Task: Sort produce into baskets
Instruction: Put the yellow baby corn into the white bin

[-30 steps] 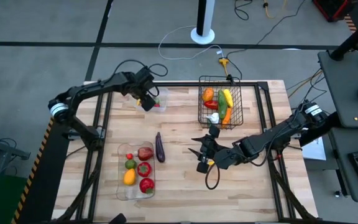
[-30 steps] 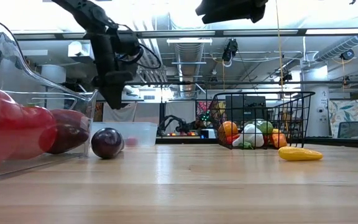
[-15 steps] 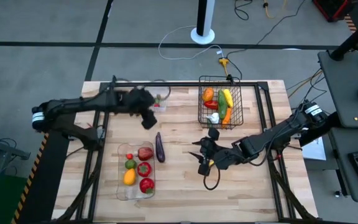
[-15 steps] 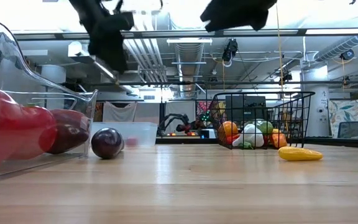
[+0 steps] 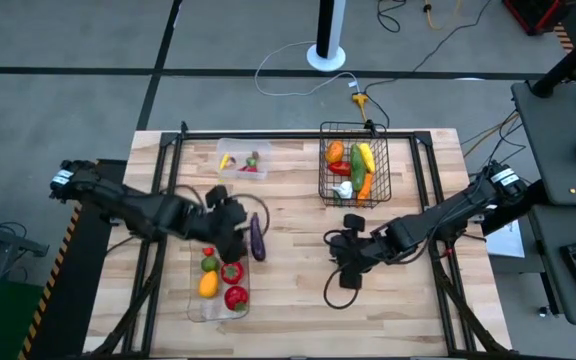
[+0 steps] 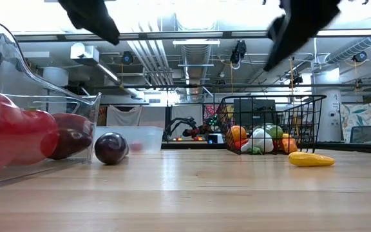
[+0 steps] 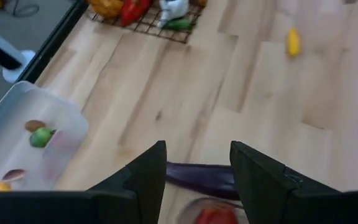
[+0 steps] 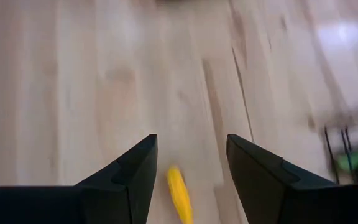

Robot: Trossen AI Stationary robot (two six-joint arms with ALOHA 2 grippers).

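Both end effectors, left (image 7: 194,180) and right (image 8: 188,174), are open and empty, so the eggplant (image 7: 204,177) might roll away if bumped.

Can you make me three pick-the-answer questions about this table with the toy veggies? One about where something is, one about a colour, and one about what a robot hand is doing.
1. Where is the purple eggplant?
A. in the wire basket
B. on the table beside the long tray
C. in the small tub

2. What colour is the veggie lying alone on the table?
A. yellow
B. blue
C. white

3. The left gripper is:
A. squeezing a tomato
B. open and empty
C. holding a basket

Answers: 1 B, it lies on the wood by the long tray. 2 A, the lone veggie is yellow. 3 B, nothing sits between its fingers.
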